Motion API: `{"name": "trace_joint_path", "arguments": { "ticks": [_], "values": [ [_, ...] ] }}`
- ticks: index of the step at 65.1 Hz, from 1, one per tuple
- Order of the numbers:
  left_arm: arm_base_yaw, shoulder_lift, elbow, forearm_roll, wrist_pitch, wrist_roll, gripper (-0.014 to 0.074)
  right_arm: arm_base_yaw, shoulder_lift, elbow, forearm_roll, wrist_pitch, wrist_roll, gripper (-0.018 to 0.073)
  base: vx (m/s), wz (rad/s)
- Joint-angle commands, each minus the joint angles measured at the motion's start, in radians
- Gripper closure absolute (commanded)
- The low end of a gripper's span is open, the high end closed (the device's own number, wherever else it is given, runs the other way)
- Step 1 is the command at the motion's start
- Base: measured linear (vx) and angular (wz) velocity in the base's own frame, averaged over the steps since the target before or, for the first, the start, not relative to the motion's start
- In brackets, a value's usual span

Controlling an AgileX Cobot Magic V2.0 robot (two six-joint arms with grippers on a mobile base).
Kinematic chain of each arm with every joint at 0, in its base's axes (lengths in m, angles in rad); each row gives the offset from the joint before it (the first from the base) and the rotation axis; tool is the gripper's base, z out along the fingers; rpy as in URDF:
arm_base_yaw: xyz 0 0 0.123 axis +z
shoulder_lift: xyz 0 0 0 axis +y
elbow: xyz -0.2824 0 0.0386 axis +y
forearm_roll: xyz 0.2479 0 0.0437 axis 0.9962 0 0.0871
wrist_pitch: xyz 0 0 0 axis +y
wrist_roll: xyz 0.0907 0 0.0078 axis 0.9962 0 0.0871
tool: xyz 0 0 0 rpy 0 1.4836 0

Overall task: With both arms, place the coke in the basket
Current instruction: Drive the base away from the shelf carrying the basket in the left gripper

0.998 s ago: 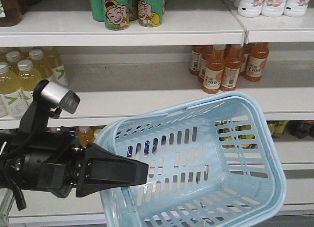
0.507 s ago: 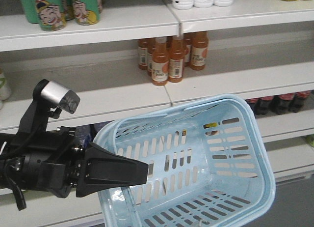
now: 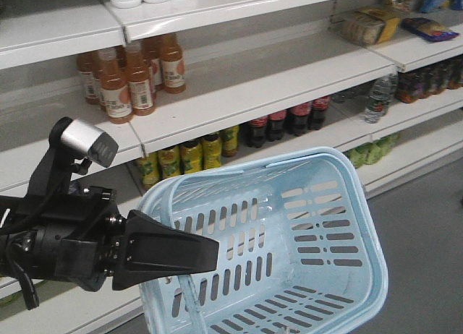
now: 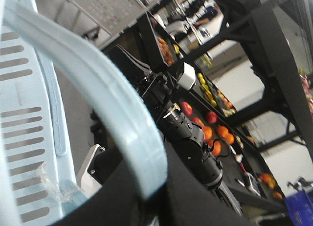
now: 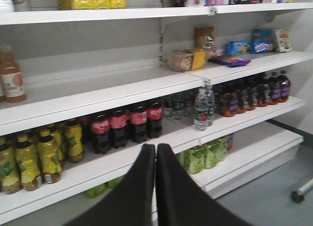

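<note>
Closest, left wrist view: a curved pale-blue bar of the basket (image 4: 98, 84) sweeps across the lens and runs down into the black body of the left gripper (image 3: 210, 251). Cannot tell whether that bar is rim or handle.

Front view: the left gripper's wedge jaws are closed together over the basket's near edge, clamped on it. The basket hangs off the floor, tilted, with its open mouth turned up and toward the camera. A silver-grey cylinder (image 3: 85, 140) sits on a stalk above the left arm.

Beyond the bar in the left wrist view is the right arm (image 4: 181, 128), black and jointed.

Right wrist view: the right gripper (image 5: 155, 155) has both black fingers pressed flat together. It holds no object and points at the shelves (image 5: 122, 91).

Farther off, the coke (image 5: 119, 127) is a row of four dark bottles with red labels and red caps. They stand upright on a lower shelf, just past the right gripper's fingertips in that view.

- Yellow-labelled bottles (image 5: 39, 155) stand to the coke's left.
- Water bottles (image 5: 201, 108) stand to its right.

In the front view the same coke row shows on the shelf behind the basket's far rim, well apart from the basket. Orange-juice bottles (image 3: 130, 74) stand one shelf higher. Grey floor (image 3: 427, 233) lies at far right.
</note>
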Motion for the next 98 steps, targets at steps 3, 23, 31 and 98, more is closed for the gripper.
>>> {"name": "trace_joint_path", "arguments": {
  "ticks": [3, 23, 31, 98],
  "values": [
    [-0.004, -0.027, -0.03, -0.101, -0.192, 0.005, 0.0603, -0.005, -0.014, 0.007, -0.011, -0.074, -0.008, 0.0564, -0.09, -0.59],
    [-0.004, -0.027, -0.03, -0.101, -0.192, 0.005, 0.0603, -0.005, -0.014, 0.007, -0.011, -0.074, -0.008, 0.0564, -0.08, -0.6],
    [-0.004, -0.027, -0.03, -0.101, -0.192, 0.005, 0.0603, -0.005, -0.014, 0.007, -0.011, -0.074, -0.008, 0.0564, -0.08, -0.59],
    [-0.004, -0.027, -0.03, -0.101, -0.192, 0.005, 0.0603, -0.005, -0.014, 0.007, -0.011, -0.074, -0.008, 0.0564, -0.02, -0.45]
  ]
}}
